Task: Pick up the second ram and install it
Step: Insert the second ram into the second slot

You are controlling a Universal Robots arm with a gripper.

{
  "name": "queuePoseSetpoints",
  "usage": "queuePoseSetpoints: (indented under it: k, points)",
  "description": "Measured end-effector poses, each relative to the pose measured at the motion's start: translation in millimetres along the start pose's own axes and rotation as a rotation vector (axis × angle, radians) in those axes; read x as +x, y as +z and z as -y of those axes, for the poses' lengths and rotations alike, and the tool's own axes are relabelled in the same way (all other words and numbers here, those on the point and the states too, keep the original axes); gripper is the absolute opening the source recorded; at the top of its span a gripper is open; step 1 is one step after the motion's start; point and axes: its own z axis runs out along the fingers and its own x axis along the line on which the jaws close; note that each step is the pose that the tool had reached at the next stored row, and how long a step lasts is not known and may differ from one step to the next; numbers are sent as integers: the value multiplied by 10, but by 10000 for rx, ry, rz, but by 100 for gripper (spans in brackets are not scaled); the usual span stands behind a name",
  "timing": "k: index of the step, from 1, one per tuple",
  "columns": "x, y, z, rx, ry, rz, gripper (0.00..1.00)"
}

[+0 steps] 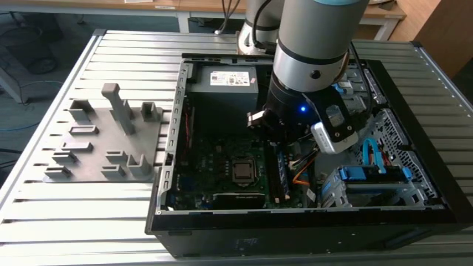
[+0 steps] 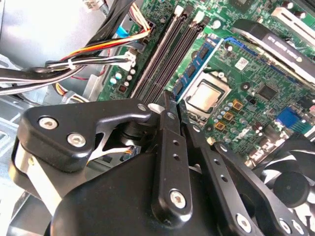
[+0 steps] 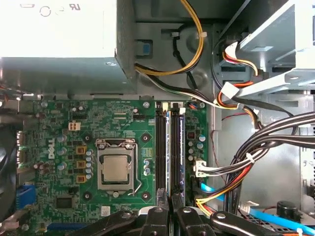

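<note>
My black metal pincer (image 2: 172, 105) hangs over the green motherboard's memory slots, fingers together — the long blue-black second ram (image 3: 168, 147) stands seated just below, its length running away from me.

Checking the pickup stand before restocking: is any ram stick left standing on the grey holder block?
No, the holder block shows bare grey posts and slots in the exterior view.

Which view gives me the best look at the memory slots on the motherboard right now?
The first wrist view: the memory slots run straight and unobstructed beside the processor, ending at the gripper. The second wrist view shows them at a slant, their near ends hidden behind the gripper. In the exterior view the arm covers part of them.
</note>
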Motion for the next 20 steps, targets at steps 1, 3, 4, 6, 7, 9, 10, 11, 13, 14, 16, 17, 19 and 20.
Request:
queuePoseSetpoints:
  k: [1, 3, 4, 6, 7, 9, 10, 11, 13, 14, 16, 17, 19, 20]
  points:
    - [0, 0, 0, 0, -1, 0, 14]
    - [0, 0, 0, 0, -2, 0, 14]
    - [0, 8, 0, -5, -2, 1, 14]
    - [1, 40, 1, -2, -21, -2, 14]
    - [2, 58, 2, -2, -44, -4, 14]
    - [3, 94, 3, -4, -90, -6, 14]
    - [3, 112, 3, -5, -118, -6, 14]
    - [4, 130, 4, -4, -153, -8, 14]
    - [5, 185, 5, -7, -240, -10, 14]
    - [6, 203, 6, -7, -251, -10, 14]
    - [7, 240, 7, -9, -255, -10, 14]
    - [9, 276, 8, -8, -256, -11, 14]
    - [10, 313, 9, -8, -255, -11, 14]
    - [11, 331, 9, -8, -255, -10, 14]
